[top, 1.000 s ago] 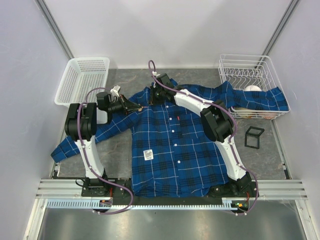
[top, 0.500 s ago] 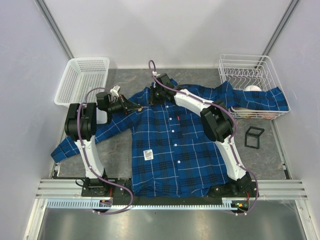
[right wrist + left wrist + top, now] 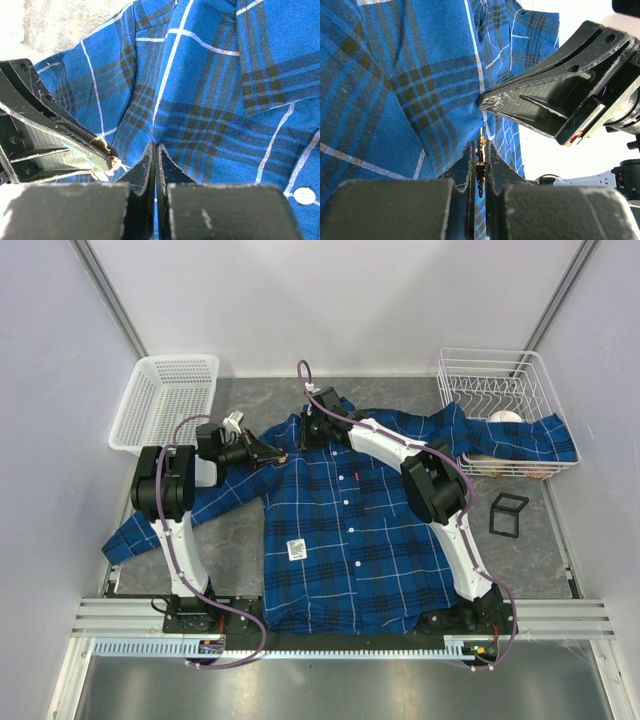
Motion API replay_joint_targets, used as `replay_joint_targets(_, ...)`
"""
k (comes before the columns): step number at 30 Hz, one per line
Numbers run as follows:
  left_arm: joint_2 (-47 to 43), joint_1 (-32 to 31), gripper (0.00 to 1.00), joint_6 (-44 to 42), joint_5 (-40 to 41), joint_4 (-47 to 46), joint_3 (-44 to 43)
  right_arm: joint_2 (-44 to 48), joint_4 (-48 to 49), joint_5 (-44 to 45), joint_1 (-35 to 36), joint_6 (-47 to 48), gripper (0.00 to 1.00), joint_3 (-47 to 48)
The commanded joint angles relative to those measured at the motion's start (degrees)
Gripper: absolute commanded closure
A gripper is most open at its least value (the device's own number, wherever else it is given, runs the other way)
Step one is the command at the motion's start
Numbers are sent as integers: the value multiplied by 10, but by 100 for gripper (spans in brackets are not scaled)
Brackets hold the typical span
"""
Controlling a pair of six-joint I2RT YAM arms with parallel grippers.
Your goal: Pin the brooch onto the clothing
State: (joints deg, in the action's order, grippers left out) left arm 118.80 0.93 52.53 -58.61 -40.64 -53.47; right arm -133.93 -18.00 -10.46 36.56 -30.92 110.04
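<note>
The blue plaid shirt (image 3: 350, 540) lies flat, front up, collar at the far side. My left gripper (image 3: 279, 454) is shut on the small gold brooch (image 3: 480, 146), held edge-on between the jaws just above the shirt's left shoulder (image 3: 395, 75). My right gripper (image 3: 307, 434) is shut, pinching a raised fold of the shirt (image 3: 215, 75) beside the collar. In the right wrist view the left gripper (image 3: 107, 156) with the brooch (image 3: 102, 145) sits just left of the right gripper (image 3: 155, 146). The right gripper's finger (image 3: 555, 107) shows close above the brooch.
A white plastic basket (image 3: 165, 400) stands at the back left. A wire rack (image 3: 495, 390) at the back right has the shirt's sleeve draped over it. A black square frame (image 3: 508, 513) lies right of the shirt. A white tag (image 3: 297, 550) is on the shirt front.
My left gripper has moved slightly right with the brooch, closer to the right gripper. The right gripper has held still on the fold.
</note>
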Motion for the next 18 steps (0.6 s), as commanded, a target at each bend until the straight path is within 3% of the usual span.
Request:
replay_joint_targets(1, 19, -22, 98, 27, 2, 7, -8, 29, 16, 2, -1, -11, 100, 5)
replay_joint_targets(11, 42, -27, 98, 109, -10, -108, 4, 31, 19, -5, -1, -25, 100, 0)
replay_joint_targets(18, 49, -29, 98, 125, -6, -122, 11, 32, 26, -11, 0, -37, 100, -6)
